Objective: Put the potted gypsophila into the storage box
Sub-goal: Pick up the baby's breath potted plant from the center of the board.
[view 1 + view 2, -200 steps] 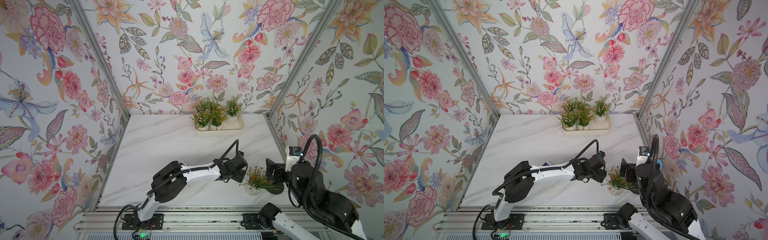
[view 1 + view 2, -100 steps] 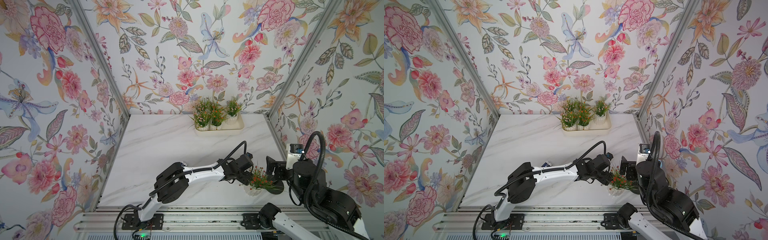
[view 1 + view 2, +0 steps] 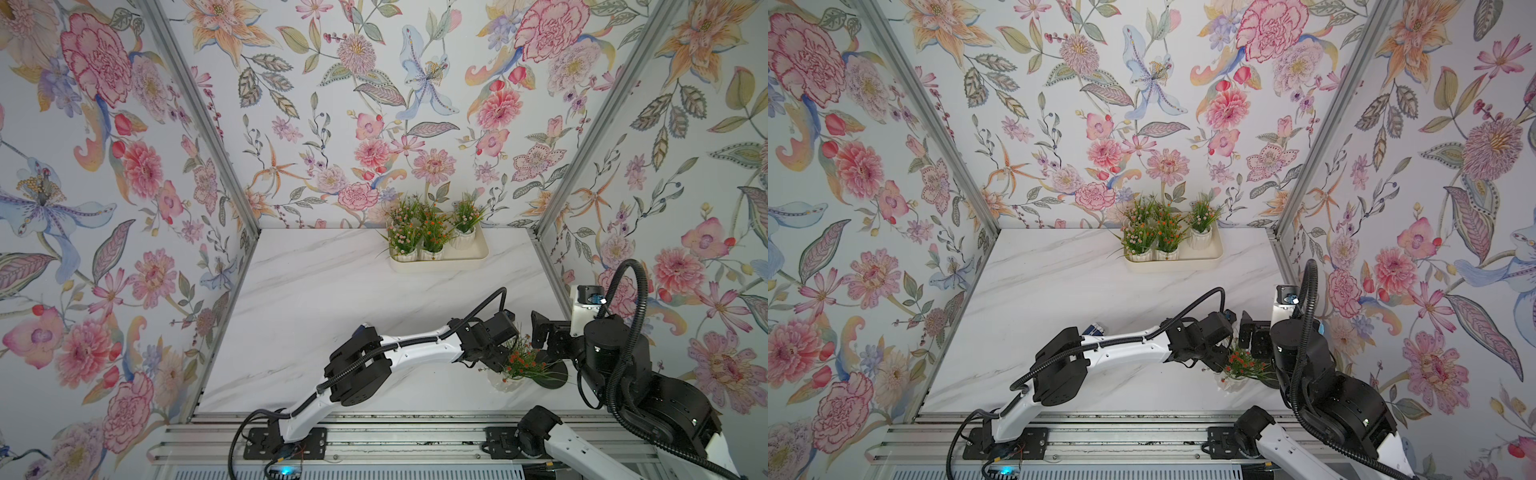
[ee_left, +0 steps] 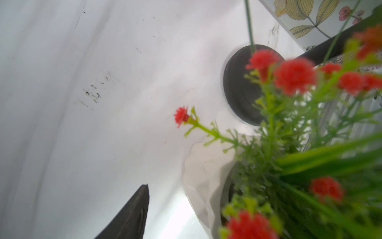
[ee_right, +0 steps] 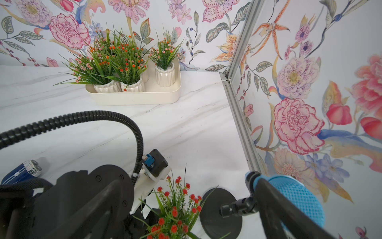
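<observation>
Left end effector is low over the worktop, tips right at the potted gypsophila. This is the red-flowered one, standing on the worktop outside the storage box.

Its jaws are part-way apart with nothing gripped. The left wrist view shows one dark finger alongside the white ribbed pot wall, with a strip of bare worktop between them. The second finger is hidden behind foliage.

Right end effector is held high, well above the level of the same plant, on the side away from the left end effector. Its jaws are spread wide and hold nothing.

A black round base lies just past the pot from the left end effector, with a few grass blades over it.

The storage box is well apart from both end effectors, ahead of them against the back wall. The other pots stand inside it, bunched together, leaving the near right corner of the floor bare.

A dark-blue and white gadget lies on the worktop behind the left end effector, beside that arm's forearm.
</observation>
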Robot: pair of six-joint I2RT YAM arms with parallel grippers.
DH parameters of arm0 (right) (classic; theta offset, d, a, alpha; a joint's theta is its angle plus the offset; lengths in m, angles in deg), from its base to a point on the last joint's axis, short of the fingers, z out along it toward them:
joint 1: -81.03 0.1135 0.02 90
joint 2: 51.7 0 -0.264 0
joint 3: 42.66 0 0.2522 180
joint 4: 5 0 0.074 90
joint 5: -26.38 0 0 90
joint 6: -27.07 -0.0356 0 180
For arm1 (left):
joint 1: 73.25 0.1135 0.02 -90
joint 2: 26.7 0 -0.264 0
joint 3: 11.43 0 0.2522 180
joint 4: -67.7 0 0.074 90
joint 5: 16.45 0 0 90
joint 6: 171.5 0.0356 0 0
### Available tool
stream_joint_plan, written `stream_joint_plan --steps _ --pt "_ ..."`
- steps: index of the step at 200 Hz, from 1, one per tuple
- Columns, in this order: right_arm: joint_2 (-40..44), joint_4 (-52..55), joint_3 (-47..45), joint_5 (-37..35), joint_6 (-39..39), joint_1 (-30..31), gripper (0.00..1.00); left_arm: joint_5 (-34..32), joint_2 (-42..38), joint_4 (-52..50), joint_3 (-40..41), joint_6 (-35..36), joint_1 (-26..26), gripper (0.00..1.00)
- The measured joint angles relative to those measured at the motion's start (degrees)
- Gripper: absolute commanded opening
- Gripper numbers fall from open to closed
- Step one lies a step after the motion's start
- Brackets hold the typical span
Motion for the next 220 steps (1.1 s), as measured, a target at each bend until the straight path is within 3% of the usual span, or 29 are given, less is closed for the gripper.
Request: stream_joint_plan --steps 30,70,122,189,220 --pt "0.0 0.0 0.0 -0.1 0.2 0.0 1.0 -1.7 1.9 -2.3 -3.2 0.2 -0.5 0.55" --pt "0.0 0.0 0.0 -0.2 0.2 0.0 1.0 -3.5 4.7 -5.8 -8.3 1.0 -1.5 0.37" --pt "0.3 0.0 0.0 -0.5 0.2 0.0 1.0 -5.0 6.7 -8.8 -12.2 1.7 -2.2 0.29" --pt "-0.4 0.0 0.0 -1.9 0.2 0.0 1.0 -7.7 6.7 -10.3 -13.3 3.3 -2.2 0.0" --pt "-2.6 -0.1 0.2 -2.7 0.2 0.0 1.0 -7.6 6.7 -10.6 -13.6 3.4 -2.1 0.0"
